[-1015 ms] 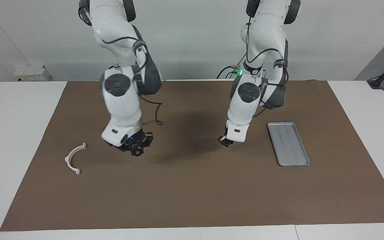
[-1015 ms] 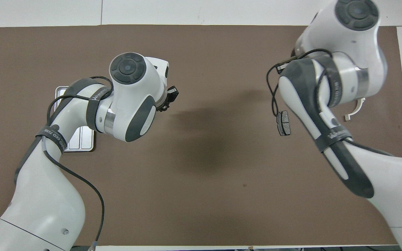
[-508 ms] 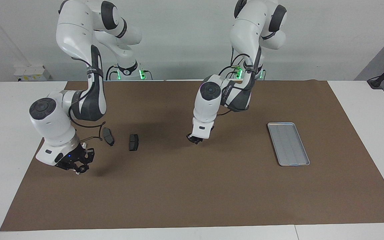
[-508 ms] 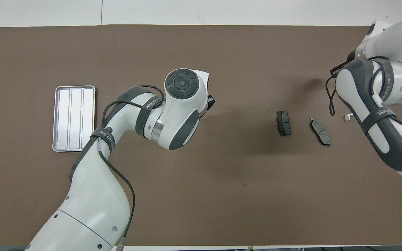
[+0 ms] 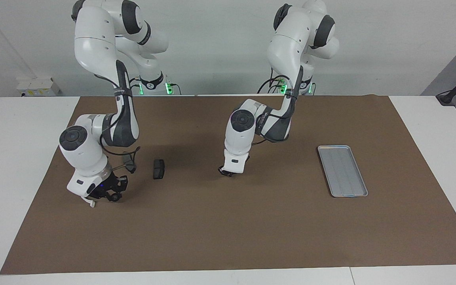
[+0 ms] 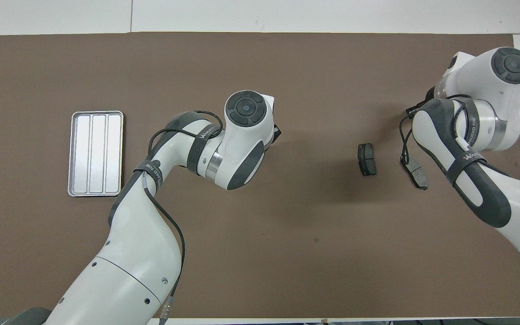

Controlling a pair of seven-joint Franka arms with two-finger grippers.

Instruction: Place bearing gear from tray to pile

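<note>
The silver-grey tray (image 5: 342, 171) lies toward the left arm's end of the table and holds nothing; the overhead view also shows the tray (image 6: 95, 153). No bearing gear shows in either view. The pile lies toward the right arm's end: two dark brake pads (image 5: 158, 169) (image 5: 130, 163), seen from overhead too (image 6: 367, 159) (image 6: 416, 174), and a white bracket with only its end (image 5: 91, 204) showing. My right gripper (image 5: 107, 194) hangs low over that bracket. My left gripper (image 5: 228, 172) hangs low over the mat's middle, between the tray and the pile; overhead, only the left gripper's tip (image 6: 277, 133) shows.
A brown mat (image 5: 228, 237) covers the table, with white table surface (image 5: 10, 158) at both ends. The right arm's wrist (image 6: 481, 117) hides the bracket in the overhead view.
The left gripper has moved from beside the tray toward the mat's middle and lower. The right arm has swung out to the bracket, uncovering more of the two brake pads.
</note>
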